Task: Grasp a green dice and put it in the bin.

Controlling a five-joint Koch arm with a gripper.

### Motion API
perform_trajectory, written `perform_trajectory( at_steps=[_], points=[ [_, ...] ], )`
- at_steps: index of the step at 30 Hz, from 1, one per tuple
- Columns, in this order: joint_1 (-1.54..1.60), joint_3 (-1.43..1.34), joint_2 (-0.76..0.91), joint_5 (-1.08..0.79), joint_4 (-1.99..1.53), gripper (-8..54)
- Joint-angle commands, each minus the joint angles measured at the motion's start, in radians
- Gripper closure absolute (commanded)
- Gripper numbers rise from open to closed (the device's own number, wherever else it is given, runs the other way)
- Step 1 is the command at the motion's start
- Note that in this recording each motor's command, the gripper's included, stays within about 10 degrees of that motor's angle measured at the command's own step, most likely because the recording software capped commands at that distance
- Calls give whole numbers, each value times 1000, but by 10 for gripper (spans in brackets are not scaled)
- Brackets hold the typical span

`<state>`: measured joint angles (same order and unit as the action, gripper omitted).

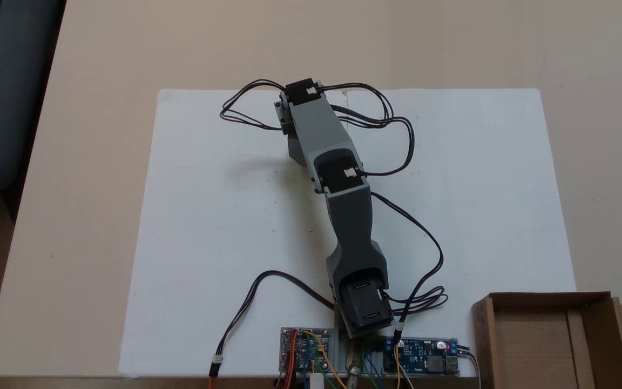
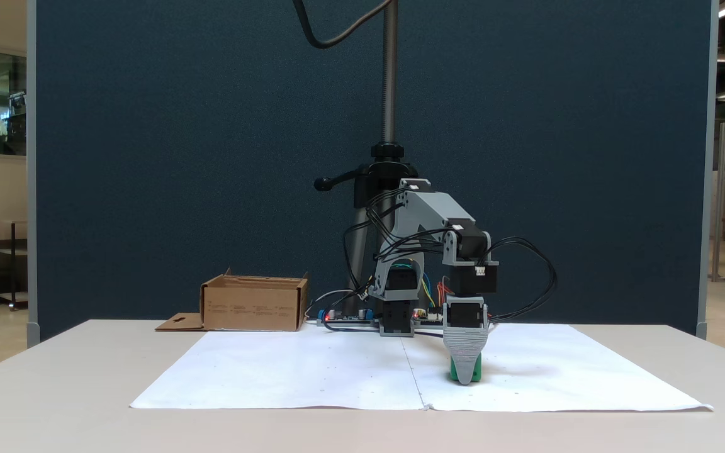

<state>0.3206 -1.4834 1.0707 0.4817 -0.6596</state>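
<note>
Fixed view: green dice (image 2: pixel 465 372) sits on paper behind the lowered jaws.

Bright, even light — soft shadows on the white paper (image 1: pixel 224 227), slightly soft focus.

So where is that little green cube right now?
In a fixed view from the front, the small bright green plastic dice sits on the white paper sheet, right of centre, directly under the grey gripper that stands over it.
</note>
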Motion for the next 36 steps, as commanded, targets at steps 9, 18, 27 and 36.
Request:
perform_trajectory(
  at_steps=[9,18,27,36],
  points=[
    [6,-8,49,66,40,339],
    [-227,-9,314,-81,8,339],
    [-403,48,601,-245,-250,339],
    [-775,365,575,-385,-370,339]
  ],
)
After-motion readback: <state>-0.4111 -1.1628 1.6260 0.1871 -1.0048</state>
